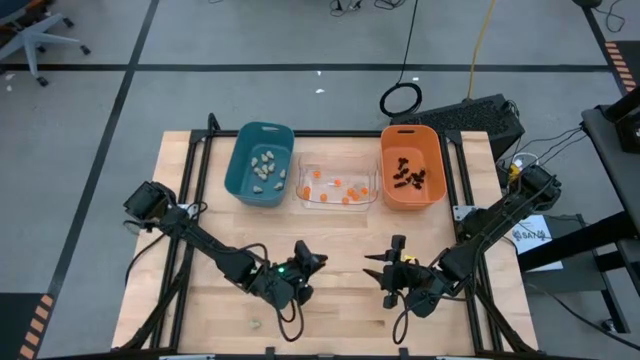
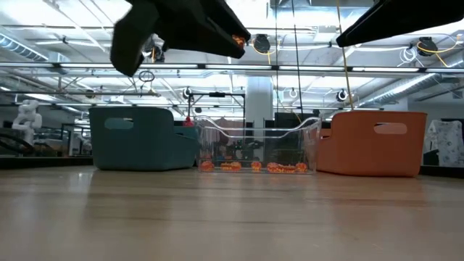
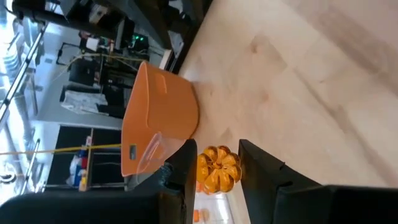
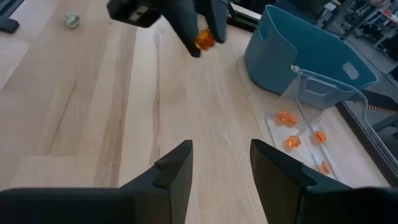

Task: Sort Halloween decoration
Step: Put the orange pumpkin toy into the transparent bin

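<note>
Three bins stand in a row at the far side of the wooden counter: a teal bin holding pale lumps, a clear bin holding small orange pumpkins, and an orange bin holding black spidery pieces.

Left hand — raised above the counter, near the middle front. Its two fingers are closed on one orange pumpkin trinket, which sits between the fingertips with its ribs visible. The right wrist view shows the same hand from across the counter, the pumpkin pinched at its tip.

Right hand — just to the right of the left one, also off the counter surface. Fingers stand partly apart with only bare wood between them; it holds nothing.

One pale lump lies alone on the counter near the front edge, left of centre, well apart from the bins.
</note>
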Controlling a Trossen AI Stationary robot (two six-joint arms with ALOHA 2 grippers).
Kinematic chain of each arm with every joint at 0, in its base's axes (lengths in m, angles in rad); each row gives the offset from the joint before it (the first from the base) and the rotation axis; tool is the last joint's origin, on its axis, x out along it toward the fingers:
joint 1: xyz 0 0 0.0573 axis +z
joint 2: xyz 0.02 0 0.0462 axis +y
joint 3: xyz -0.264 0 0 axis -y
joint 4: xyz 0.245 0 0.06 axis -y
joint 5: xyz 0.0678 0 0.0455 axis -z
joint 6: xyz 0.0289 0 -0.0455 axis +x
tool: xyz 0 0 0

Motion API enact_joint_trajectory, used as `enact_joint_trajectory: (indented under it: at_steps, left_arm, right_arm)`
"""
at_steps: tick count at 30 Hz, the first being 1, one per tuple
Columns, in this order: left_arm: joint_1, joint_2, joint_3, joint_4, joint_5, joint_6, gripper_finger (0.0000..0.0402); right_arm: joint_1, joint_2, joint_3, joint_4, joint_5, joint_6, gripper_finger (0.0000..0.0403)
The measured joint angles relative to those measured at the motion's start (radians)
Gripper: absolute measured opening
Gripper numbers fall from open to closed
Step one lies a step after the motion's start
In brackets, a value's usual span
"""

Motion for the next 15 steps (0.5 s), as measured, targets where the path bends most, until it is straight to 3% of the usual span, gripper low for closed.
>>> enact_joint_trajectory:
  at_steps: [15]
  left_arm:
    - [0.031,0.000,0.000,0.000,0.001,-0.002,0.0096]
  right_arm:
    - [0.000,0.000,0.000,0.000,0.026,0.025,0.0144]
